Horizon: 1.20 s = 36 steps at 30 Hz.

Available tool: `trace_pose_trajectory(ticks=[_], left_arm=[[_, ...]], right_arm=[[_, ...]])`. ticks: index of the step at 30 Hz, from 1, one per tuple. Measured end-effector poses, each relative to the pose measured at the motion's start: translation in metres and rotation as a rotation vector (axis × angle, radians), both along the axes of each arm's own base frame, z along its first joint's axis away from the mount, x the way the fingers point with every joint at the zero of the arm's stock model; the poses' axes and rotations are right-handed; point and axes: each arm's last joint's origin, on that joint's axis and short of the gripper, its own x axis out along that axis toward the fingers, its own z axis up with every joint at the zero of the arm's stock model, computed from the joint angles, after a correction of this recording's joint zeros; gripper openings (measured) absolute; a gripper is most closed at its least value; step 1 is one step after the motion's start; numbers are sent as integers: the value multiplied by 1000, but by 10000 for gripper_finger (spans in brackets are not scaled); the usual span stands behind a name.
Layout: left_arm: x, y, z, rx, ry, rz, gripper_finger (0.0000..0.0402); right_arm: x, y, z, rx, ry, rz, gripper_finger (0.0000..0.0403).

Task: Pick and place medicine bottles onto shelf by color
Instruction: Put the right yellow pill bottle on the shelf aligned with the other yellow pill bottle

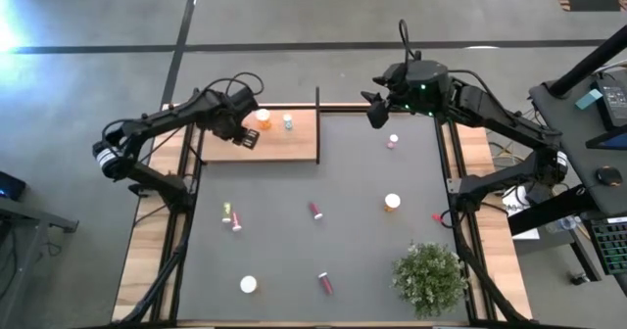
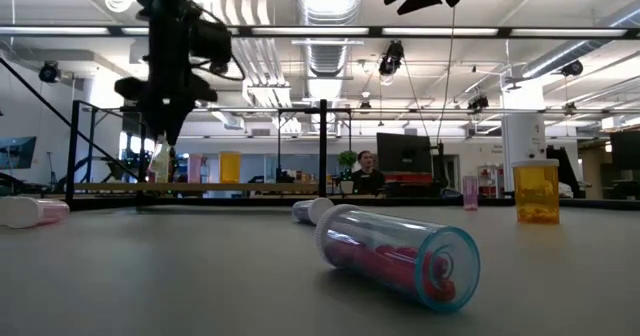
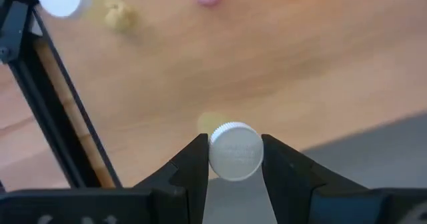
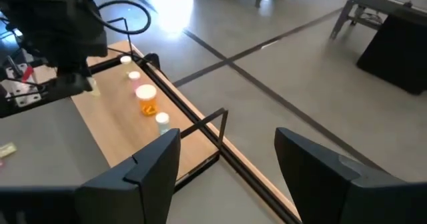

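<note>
From above, the left arm reaches in from the surface's left edge, bent at the elbow, with its end effector (image 1: pixel 245 133) over the left part of the shelf (image 1: pixel 294 145). An orange bottle (image 1: pixel 263 119) and a small pale bottle (image 1: pixel 288 122) stand on the shelf beside it. The right arm folds back along the right edge, its end effector (image 1: pixel 376 110) hanging at the far edge, just right of the shelf. More bottles lie scattered on the dark surface (image 1: pixel 353 197), and a plant (image 1: pixel 429 278) stands near the right corner.

The low view shows a clear blue bottle (image 2: pixel 400 263) lying on its side close by, and the left end effector (image 2: pixel 166 126) pointing straight down above the shelf.

In the left wrist view, the fingers (image 3: pixel 190 167) pinch a white-capped bottle (image 3: pixel 235 151) over the shelf's wood.

In the right wrist view, the fingers (image 4: pixel 157 161) stand spread, holding nothing, facing the shelf's far end.
</note>
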Motion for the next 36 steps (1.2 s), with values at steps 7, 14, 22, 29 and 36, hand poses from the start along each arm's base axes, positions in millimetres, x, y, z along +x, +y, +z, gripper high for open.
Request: trace_pose_trajectory(ticks=[7,14,22,29,36], left_arm=[[-4,11,-15,45,-60,74,107],[-8,17,-22,86,-87,199,107],[-7,15,-12,69,-76,-113,107],[-14,11,-6,-3,-35,-482,107],[-28,14,-10,-68,76,-719,107]], right_arm=[[0,0,0,8,-6,-4,233],[0,0,0,16,-12,-9,233],[0,0,0,8,-6,-4,233],[0,0,0,12,-9,-7,233],[0,0,0,35,-27,-19,233]])
